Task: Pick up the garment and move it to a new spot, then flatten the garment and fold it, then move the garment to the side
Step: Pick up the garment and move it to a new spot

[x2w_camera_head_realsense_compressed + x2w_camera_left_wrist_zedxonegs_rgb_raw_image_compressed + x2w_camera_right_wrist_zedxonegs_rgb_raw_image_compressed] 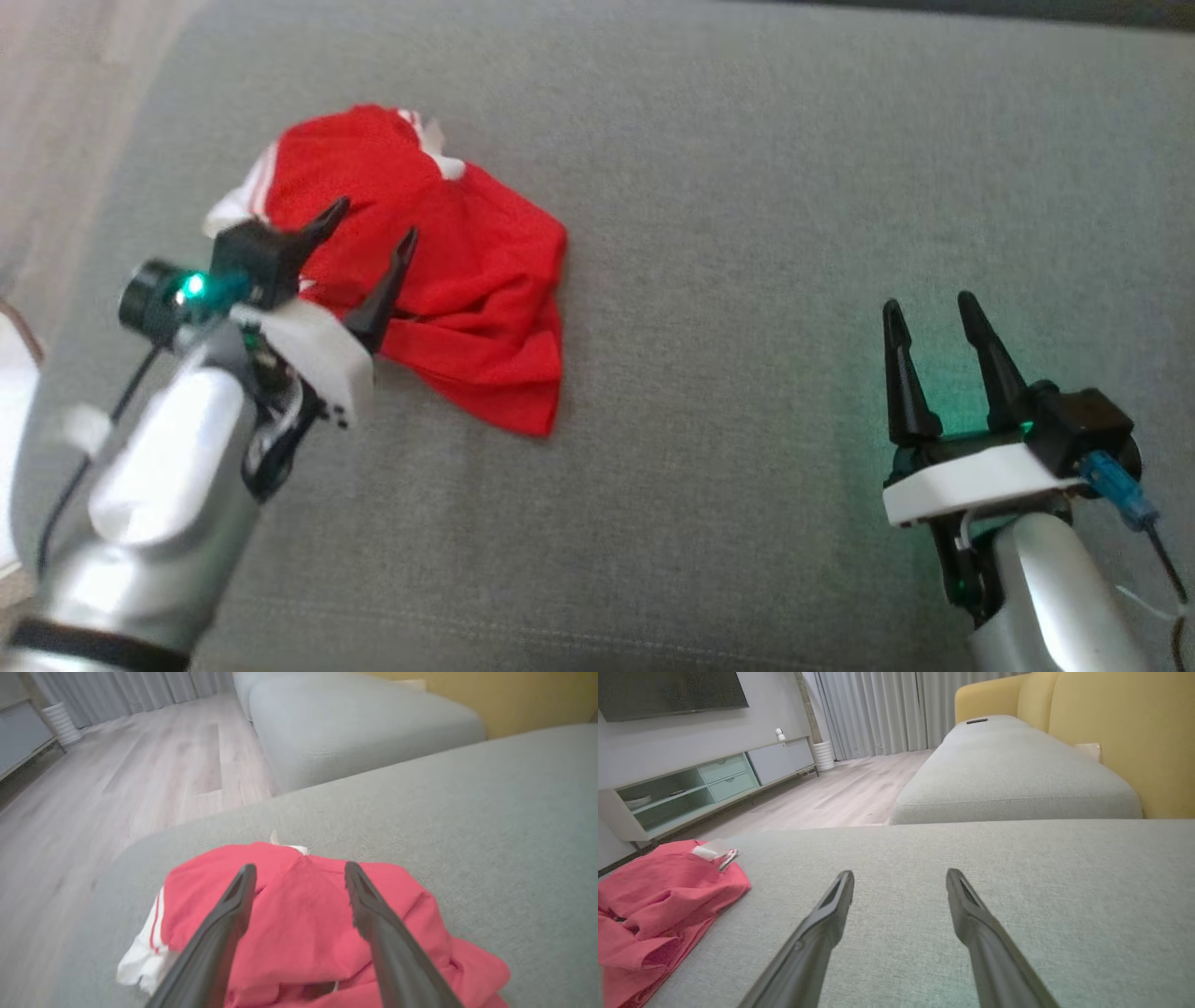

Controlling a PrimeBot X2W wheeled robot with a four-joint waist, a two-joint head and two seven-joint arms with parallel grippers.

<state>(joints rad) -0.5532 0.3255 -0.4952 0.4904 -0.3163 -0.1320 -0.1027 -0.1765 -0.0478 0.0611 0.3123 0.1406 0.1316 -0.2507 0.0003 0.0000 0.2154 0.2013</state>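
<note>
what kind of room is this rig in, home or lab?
Most likely a home living room: a grey sofa, a wall TV above a low cabinet, and floor-length curtains. The red garment lies crumpled on the sofa.

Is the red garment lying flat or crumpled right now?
Crumpled: the red garment lies in a heap on the grey cushion, folds overlapping, white trim bunched at one end.
</note>
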